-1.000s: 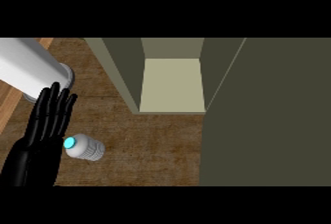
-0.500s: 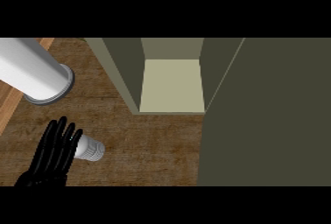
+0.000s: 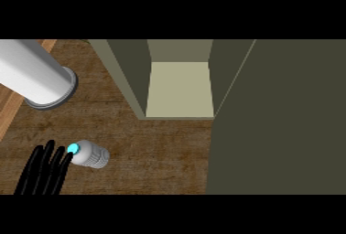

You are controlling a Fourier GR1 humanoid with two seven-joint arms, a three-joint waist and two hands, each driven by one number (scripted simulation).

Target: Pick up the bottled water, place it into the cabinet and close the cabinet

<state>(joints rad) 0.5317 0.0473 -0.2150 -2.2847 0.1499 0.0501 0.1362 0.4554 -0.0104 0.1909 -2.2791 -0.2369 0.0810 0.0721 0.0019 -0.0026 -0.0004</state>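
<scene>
I see the worktop [image 3: 155, 151], brown and wide, with the cabinet [image 3: 179, 91] standing open at top centre and its door [image 3: 277, 119] swung out along the right. A grey cylinder [image 3: 37, 75] leans in at upper left. The bottle [image 3: 90, 154] stands on the worktop at lower left, cap up. My left hand [image 3: 44, 171] is nearest, fingers [image 3: 49, 157] straight and released, tips just beside the bottle's left flank. I judge the path up and right to the cabinet open.
</scene>
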